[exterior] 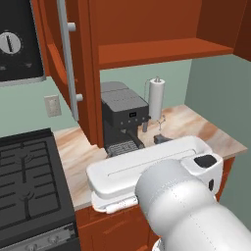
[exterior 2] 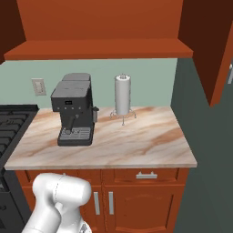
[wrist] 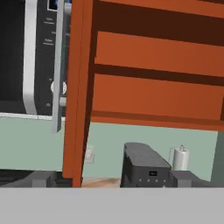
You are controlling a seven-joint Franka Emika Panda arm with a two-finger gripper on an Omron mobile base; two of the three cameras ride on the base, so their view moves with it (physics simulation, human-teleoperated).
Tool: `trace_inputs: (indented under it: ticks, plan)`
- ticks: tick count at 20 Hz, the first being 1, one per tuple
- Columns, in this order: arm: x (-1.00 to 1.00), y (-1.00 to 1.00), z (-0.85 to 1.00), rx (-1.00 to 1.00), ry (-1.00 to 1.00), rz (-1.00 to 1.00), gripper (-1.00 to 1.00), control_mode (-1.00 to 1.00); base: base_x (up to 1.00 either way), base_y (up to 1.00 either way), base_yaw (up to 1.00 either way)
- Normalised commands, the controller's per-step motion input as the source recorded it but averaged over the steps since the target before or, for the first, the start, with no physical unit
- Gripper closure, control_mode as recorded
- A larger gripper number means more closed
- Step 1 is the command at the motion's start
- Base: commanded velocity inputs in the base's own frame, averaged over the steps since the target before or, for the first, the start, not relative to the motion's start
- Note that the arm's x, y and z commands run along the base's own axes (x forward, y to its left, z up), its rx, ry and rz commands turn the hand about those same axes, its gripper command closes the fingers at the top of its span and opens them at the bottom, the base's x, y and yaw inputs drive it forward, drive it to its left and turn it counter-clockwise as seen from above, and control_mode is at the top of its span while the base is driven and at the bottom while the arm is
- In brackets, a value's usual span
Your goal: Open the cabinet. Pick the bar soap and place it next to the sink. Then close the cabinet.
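The cabinet (exterior: 162, 51) hangs open above the counter, reddish-brown, with its inner shelf (wrist: 157, 54) bare where I can see it. Its left door (exterior: 73, 73) stands swung out edge-on, its long silver handle (exterior: 66, 59) facing me. The right door (exterior 2: 209, 45) is swung out at the far right. In the hand view my gripper (wrist: 116, 181) looks up into the cabinet from below and in front, its fingertips (wrist: 43, 178) set wide apart with nothing between them: open. The bar soap and the sink are out of view.
A dark coffee machine (exterior 2: 75, 109) and a white paper-towel roll (exterior 2: 122, 94) stand on the marble counter (exterior 2: 136, 136). The stove (exterior: 29, 181) lies at the left, with the microwave (exterior: 17, 39) above it. Low drawers and doors (exterior 2: 145, 175) sit under the counter.
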Motion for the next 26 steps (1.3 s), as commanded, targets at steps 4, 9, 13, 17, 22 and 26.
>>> trace_inputs:
  ticks: [4,9,13,17,22,26]
  plan:
    - [0.21,0.43,-0.02,-0.03,-0.01,0.00,-1.00,-1.00,0.00,0.00,0.00]
    - [0.46,0.28,-0.06,-0.02,0.00,0.00,-1.00,-1.00,0.00,0.00,0.00]
    - [0.34,0.19,-0.13,0.00,-0.01,-0.08,-1.00,-1.00,0.00,0.00,0.00]
    - [0.24,0.21,-0.09,0.00,-0.04,-0.20,-1.00,-1.00,0.00,0.00,0.00]
    - [0.15,0.30,-0.04,0.00,-0.06,-0.20,-1.00,-1.00,0.00,0.00,0.00]
    - [0.21,0.26,0.00,0.00,-0.04,-0.18,-1.00,-1.00,0.00,0.00,0.00]
